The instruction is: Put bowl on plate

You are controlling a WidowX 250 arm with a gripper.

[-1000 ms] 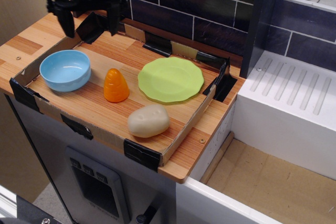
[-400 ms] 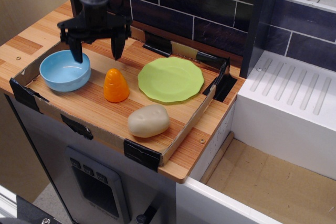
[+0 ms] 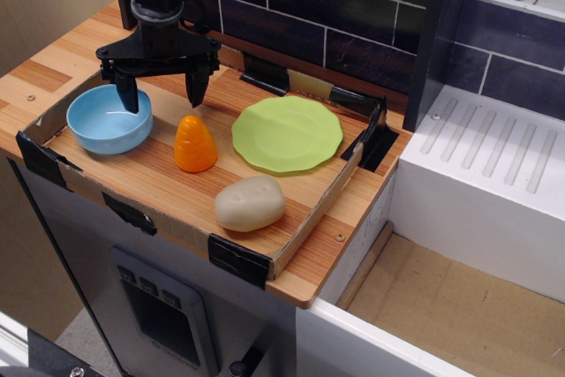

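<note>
The light blue bowl (image 3: pixel 108 120) sits at the left end of the shallow wooden tray (image 3: pixel 168 184). The lime-green plate (image 3: pixel 287 133) lies flat at the tray's right side, empty. My black gripper (image 3: pixel 161 94) hangs open just above the bowl's right rim. One finger (image 3: pixel 129 94) reaches down over the bowl's inside. The other finger (image 3: pixel 195 88) is outside the bowl, behind the orange cone. The gripper holds nothing.
An orange cone-shaped toy (image 3: pixel 194 144) stands between bowl and plate. A beige potato-like lump (image 3: pixel 250 203) lies at the tray's front. A dark tiled wall is behind, a black post (image 3: pixel 439 33) and white sink basin (image 3: pixel 494 174) to the right.
The gripper has come down and to the right from the tray's back left corner to the bowl's right rim, then dropped a little lower. The objects have not moved.
</note>
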